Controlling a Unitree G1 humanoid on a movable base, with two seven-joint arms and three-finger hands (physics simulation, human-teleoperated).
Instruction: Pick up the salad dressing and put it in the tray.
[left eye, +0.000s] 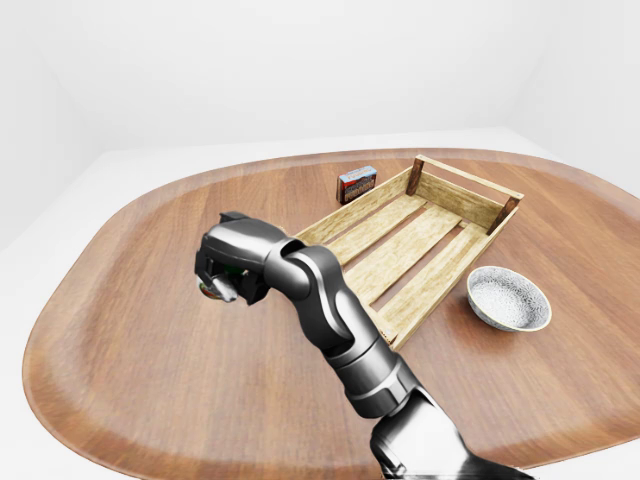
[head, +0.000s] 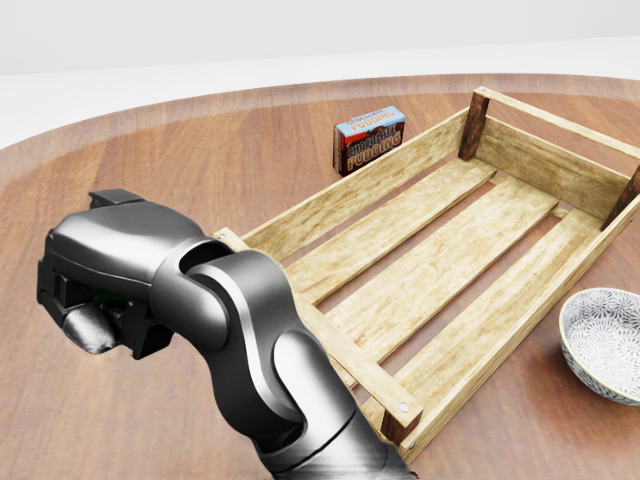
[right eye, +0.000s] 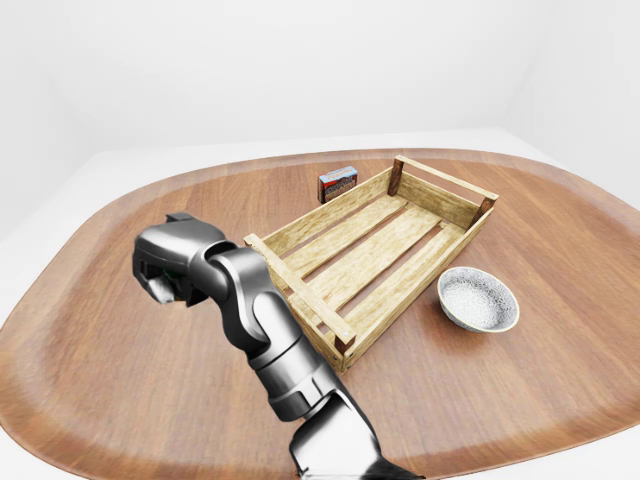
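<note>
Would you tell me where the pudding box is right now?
In the head view, the pudding box stands upper centre on the table, just outside the tray's long left wall.

A small box of chocolate pudding (head: 369, 139) stands on the big round wooden table (head: 150, 170). In the head view it is near the top, just beside the long wooden side there. A gray bowl (left eye: 509, 298) with a speckled pattern sits on the table at the right.
</note>
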